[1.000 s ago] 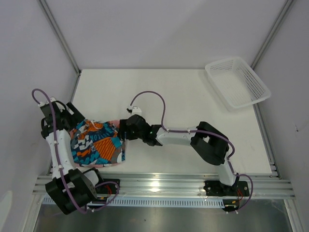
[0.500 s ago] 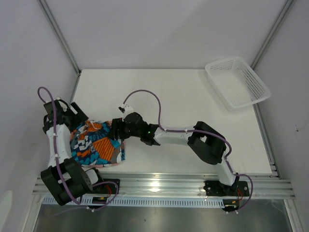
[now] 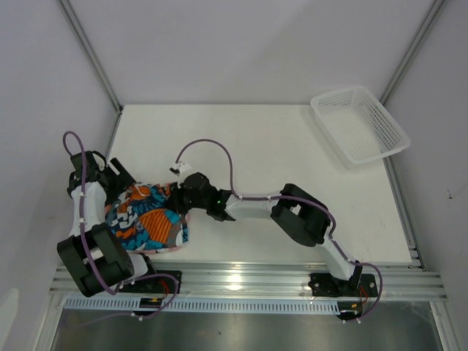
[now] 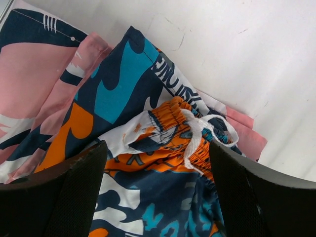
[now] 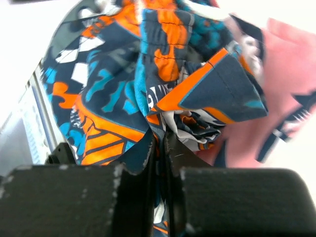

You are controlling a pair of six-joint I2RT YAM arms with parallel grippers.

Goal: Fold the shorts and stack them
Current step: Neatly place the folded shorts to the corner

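White table (image 3: pixel 292 146), grey walls round.
Item 1, left gripper (image 4: pixel 155 190): jaws wide, nothing held, poised over drawstring waistband (image 4: pixel 173 118).
Beneath it: patterned shorts (image 3: pixel 146 219), bunched, atop pink shorts (image 4: pixel 29 69).
Item 2, right gripper (image 5: pixel 160 148): pinched shut on fold of patterned shorts, cloth heaped ahead of it.
Well off to its right: mesh basket (image 3: pixel 358 124).
Handling, judged: light, limp, creases readily, slides on table. Best hold: waistband or hem corners, two points.
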